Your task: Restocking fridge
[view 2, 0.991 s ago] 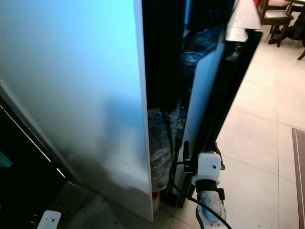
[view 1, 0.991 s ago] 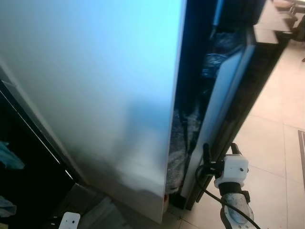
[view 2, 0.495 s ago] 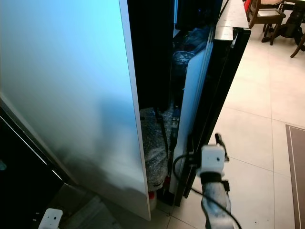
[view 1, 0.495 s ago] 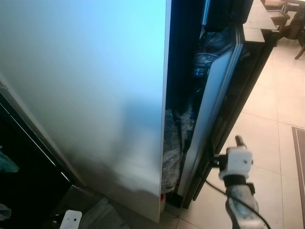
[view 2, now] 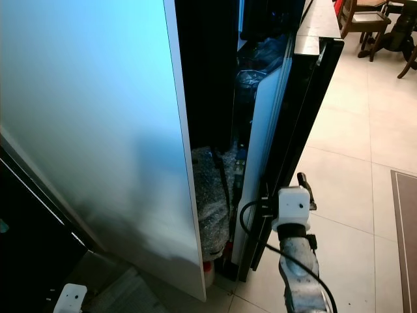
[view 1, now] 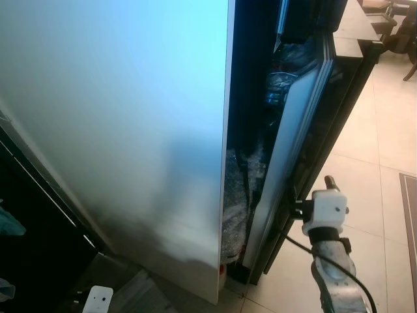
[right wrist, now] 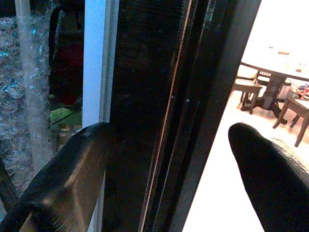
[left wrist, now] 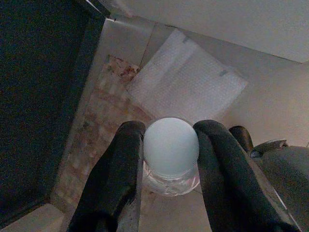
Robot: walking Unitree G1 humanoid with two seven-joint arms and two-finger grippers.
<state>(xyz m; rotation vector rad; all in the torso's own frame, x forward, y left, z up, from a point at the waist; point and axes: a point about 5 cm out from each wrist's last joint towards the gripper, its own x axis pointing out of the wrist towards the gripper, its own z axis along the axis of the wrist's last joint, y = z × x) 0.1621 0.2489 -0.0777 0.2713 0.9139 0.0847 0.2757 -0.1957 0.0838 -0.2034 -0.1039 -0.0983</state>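
The right gripper stands with its two black fingers spread wide around the free edge of the dark fridge door: one finger sits on the inner, white-lined side, the other hangs out on the room side, and the door's black edge runs up between them. I cannot tell whether either finger is actually touching the door. From the head camera the white wrist block of that gripper is right against the lower part of the door edge, with a black cable looping down from it.

Just beyond the inner finger, the gap of the fridge is narrow and dark, the door standing ajar. Packed in at the bottom there are bundles in bubble wrap, and something red and green shows past the wrap in the wrist picture. Higher in the gap lie bluish plastic-wrapped items. On the far side of the gap from the gripper rises a large pale panel.

Beyond the outer finger are light floor tiles, and further off a wooden table with chairs.

Low down, the left gripper is clamped on a bottle with a white round cap, held above a sheet of bubble wrap on the floor.
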